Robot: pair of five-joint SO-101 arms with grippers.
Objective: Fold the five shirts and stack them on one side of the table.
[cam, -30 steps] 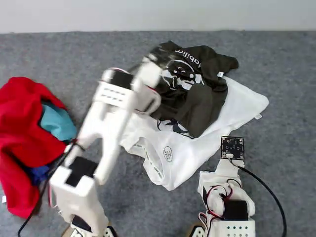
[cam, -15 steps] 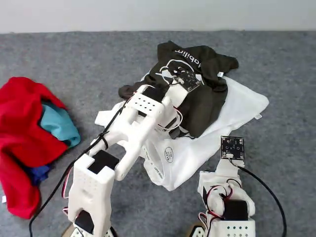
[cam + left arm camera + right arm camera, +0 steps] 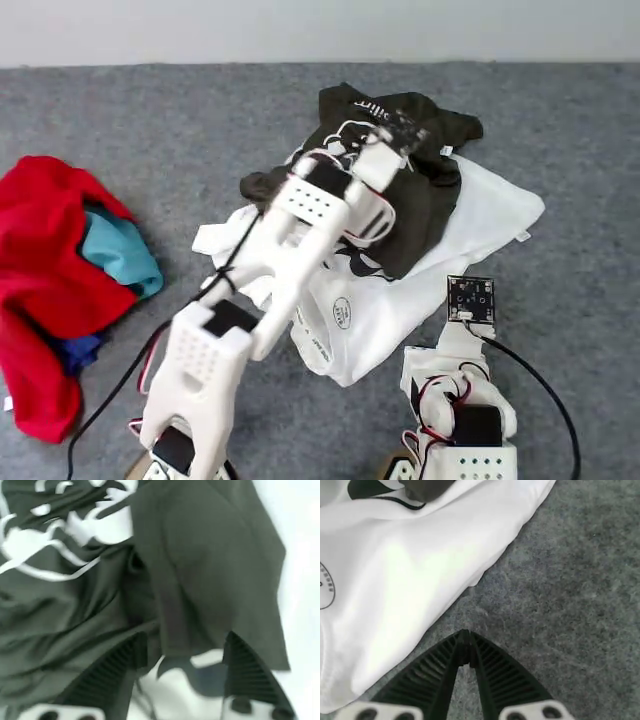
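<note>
Black shirt (image 3: 420,215): lay crumpled, print up, at about 1 o'clock from the middle of the desk (image 3: 150,120), resting on another shirt.
White shirt (image 3: 485,215): was spread under the black one, spilling out toward 3 o'clock and 6 o'clock.
Other shirts: a red shirt (image 3: 45,260), a teal shirt (image 3: 120,250) and a blue shirt (image 3: 75,350) were heaped together at 9 o'clock, well apart from the pair.
Left fingers (image 3: 182,647): were spread wide and held nothing. They sat low over the black fabric with a dark fold between them; whether they touched the cloth could not be told.
Left arm (image 3: 290,250): stretched from 7 o'clock out over the two shirts.
Right fingers (image 3: 464,640): were closed tip to tip on nothing, over bare desk just beside the white shirt's edge, at about 5 o'clock.
Step in hand: most likely taking hold of the black shirt to separate it from the white one.
Doing it well: pinch the black layer alone, preferably at a hem or shoulder rather than the bunched middle, so that it hangs open when raised. Close only once the fold sits deep between the fingers.
Risk: the white shirt could be caught underneath and dragged along; the idle right arm might pin it.
Progress: nothing looked folded and no stack had formed.
</note>
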